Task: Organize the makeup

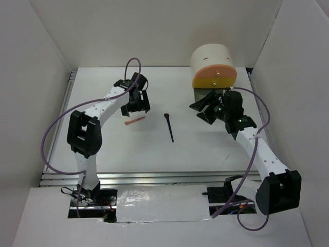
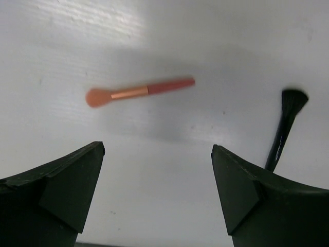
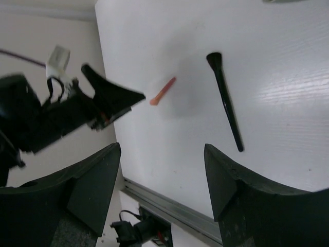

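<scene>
A coral-pink brush lies on the white table left of centre; it also shows in the left wrist view and the right wrist view. A thin black brush lies at the centre, head toward the back, also in the left wrist view and the right wrist view. My left gripper is open and empty, just behind the pink brush. My right gripper is open and empty in front of the box. No other makeup shows.
A cream round-topped box with an orange drawer front stands at the back right, right behind the right gripper. White walls enclose the table on three sides. A metal rail runs along the near edge.
</scene>
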{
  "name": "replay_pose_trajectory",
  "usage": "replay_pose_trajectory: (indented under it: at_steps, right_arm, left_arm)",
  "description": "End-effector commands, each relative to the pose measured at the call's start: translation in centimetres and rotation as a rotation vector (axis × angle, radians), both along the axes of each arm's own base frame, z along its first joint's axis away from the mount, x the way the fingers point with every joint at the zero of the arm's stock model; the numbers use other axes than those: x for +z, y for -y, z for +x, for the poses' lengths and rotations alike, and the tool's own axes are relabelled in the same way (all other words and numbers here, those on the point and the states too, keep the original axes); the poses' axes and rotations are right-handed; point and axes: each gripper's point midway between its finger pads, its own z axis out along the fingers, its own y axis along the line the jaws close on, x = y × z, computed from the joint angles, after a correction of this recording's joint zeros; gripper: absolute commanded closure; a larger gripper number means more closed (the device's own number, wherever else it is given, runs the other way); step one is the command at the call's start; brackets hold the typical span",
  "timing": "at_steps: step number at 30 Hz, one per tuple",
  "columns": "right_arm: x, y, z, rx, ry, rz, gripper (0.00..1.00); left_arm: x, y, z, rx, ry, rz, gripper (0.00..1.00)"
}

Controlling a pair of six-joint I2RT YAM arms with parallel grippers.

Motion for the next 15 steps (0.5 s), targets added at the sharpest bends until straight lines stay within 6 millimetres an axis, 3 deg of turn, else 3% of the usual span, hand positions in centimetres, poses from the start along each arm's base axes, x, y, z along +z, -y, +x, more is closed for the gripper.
replay_pose_trajectory:
  at_steps: [1,6,10,15]
  right_arm:
    - [0.5,-1.3,-2.4,0.081,0.054,0.000,0.26]
    - [-0.8,-1.7,-3.7,0.106,0.030,0.007,0.26]
    - [-0.5,-1.8,-4.0,0.117,0.045,0.008,0.26]
    - [0.1,-2.0,-4.4,0.136,0.067,0.007,0.26]
  left_arm:
    - [1.0,-3.0,1.6,0.169,-0.031,0.061,0.01]
    - [-1.1,-1.8,1.3,0.409,-0.103,-0.081,0.01]
    - [-1.9,-2.4,0.3,0.630,-0.133,-0.083,0.01]
    - [-2.8,-2.0,1.0,0.779,-0.142,-0.116,0.01]
